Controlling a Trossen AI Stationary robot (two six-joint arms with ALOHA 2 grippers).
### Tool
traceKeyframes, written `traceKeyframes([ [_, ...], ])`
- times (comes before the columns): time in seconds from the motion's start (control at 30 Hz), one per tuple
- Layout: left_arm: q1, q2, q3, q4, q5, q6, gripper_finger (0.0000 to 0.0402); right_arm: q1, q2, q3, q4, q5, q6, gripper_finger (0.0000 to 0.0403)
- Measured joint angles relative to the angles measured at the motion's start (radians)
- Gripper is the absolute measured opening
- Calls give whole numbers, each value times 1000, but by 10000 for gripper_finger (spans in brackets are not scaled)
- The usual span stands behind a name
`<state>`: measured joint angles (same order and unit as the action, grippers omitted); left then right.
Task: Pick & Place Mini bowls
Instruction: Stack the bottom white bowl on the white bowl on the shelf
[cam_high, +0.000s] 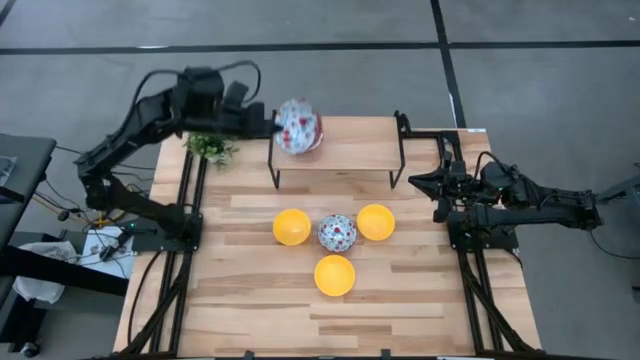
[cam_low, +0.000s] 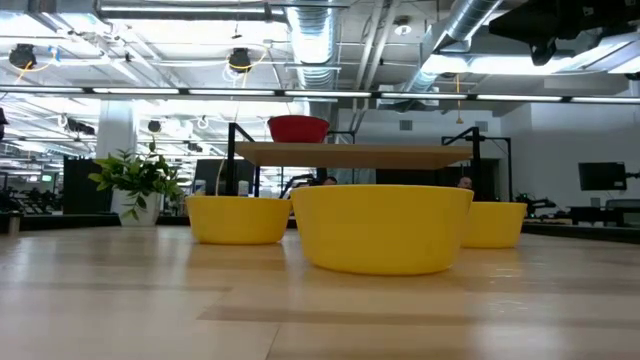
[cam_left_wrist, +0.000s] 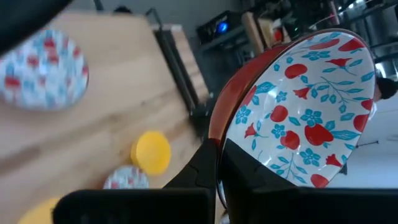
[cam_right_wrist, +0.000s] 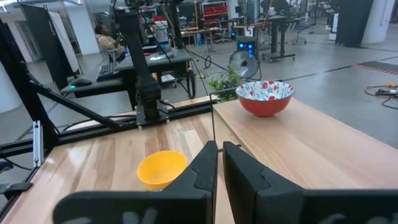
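Note:
My left gripper (cam_high: 272, 124) is shut on a mini bowl (cam_left_wrist: 298, 106), red outside and white with red-and-blue flowers inside, high over the left end of the raised wooden shelf (cam_high: 350, 155). A second floral bowl (cam_right_wrist: 266, 98) stands on that shelf by its base. On the table below, three yellow bowls (cam_high: 291, 226), (cam_high: 375, 221), (cam_high: 334, 275) stand around one more floral bowl (cam_high: 337, 233). My right gripper (cam_high: 425, 183) waits shut at the table's right edge, touching nothing. My left gripper pinches the floral bowl's rim (cam_left_wrist: 216, 134), one finger on the red outer wall (cam_left_wrist: 202, 171) and the other inside the bowl (cam_left_wrist: 249, 177). The bowl is lifted clear and tipped onto its side, its opening facing sideways.
A small green potted plant (cam_high: 212, 147) stands at the table's far left, beside the shelf's black legs (cam_high: 274, 165). Black rails run along both side edges. Bare wood lies in front of the bowls toward the near edge.

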<state>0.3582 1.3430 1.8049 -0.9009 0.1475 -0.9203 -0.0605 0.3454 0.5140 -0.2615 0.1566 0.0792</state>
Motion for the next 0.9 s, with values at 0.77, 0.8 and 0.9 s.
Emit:
traceKeyframes([
  [0.77, 325, 353, 502, -492, -80, 257, 4, 0, 0, 0, 0, 3, 8, 17],
  [0.8, 327, 357, 504, -487, -74, 249, 4, 0, 0, 0, 0, 3, 9, 17],
  [0.9, 327, 392, 506, -484, -69, 245, 4, 0, 0, 0, 0, 3, 10, 17],
])
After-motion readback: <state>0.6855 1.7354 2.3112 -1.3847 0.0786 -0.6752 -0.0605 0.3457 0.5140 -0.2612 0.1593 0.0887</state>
